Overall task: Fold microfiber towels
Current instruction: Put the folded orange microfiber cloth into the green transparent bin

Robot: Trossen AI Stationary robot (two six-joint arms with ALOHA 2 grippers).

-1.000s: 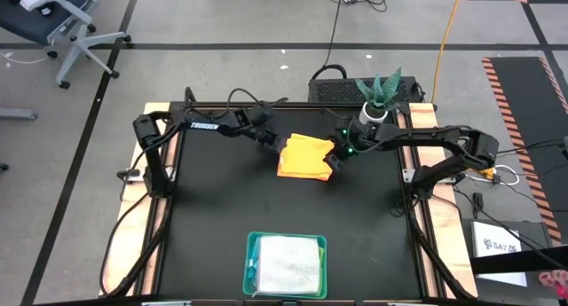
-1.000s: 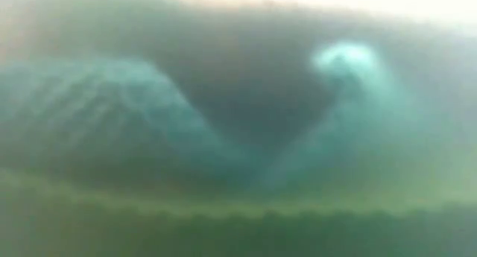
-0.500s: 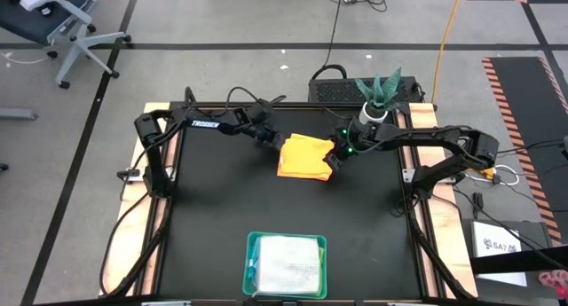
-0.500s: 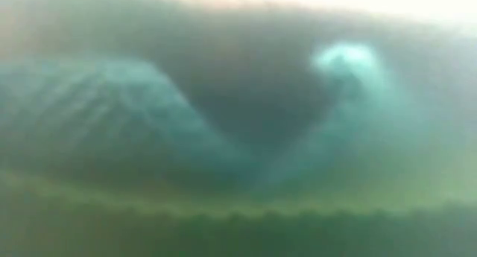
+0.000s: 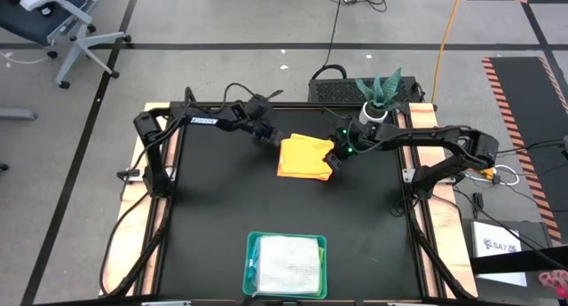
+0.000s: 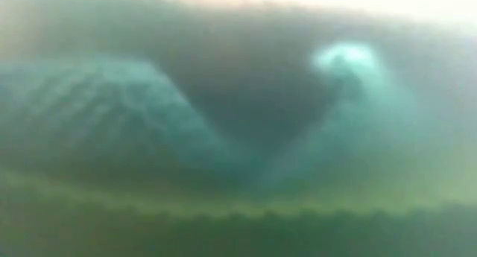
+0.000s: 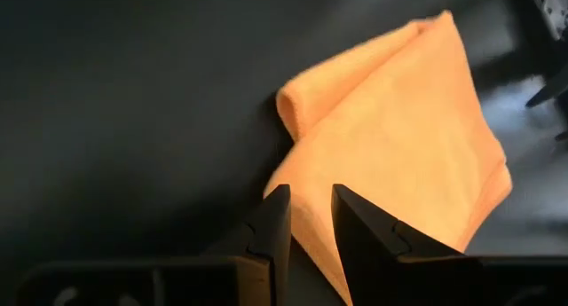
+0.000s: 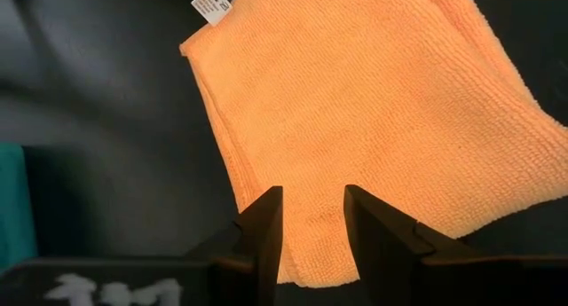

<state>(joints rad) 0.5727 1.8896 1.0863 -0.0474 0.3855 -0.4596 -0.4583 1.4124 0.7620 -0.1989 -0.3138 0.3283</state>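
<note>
High view: orange towel lying folded between both grippers

High view is showing the yellow-orange towel (image 5: 306,156) lying on the black table (image 5: 222,217) toward its far side, roughly midway between the two arms. It is sitting folded over itself, with a rounded fold along one side showing in the left wrist view (image 7: 390,137) and a small white label (image 8: 210,4) sticking out at one corner in the right wrist view.

The left gripper (image 5: 272,143) is hanging just beside the towel's left edge. In its own wrist view its two dark fingers (image 7: 271,231) are standing slightly apart with a narrow gap between them, above the near edge of the cloth; nothing is sitting between them.

The right gripper (image 5: 334,163) is reaching in at the towel's right edge. Its fingers (image 8: 262,226) are standing a little apart as well, with orange cloth showing through the gap; whether they are touching the towel or hovering just over it cannot be told.

At the near edge of the table the teal tray (image 5: 252,244) is holding a pale grey-white towel (image 5: 287,264), well apart from the orange one. A potted plant (image 5: 380,91) is standing at the table's far right corner, near the right arm.

The low view is showing only a blurred teal and green surface pressed close to the lens; nothing there can be made out.
</note>
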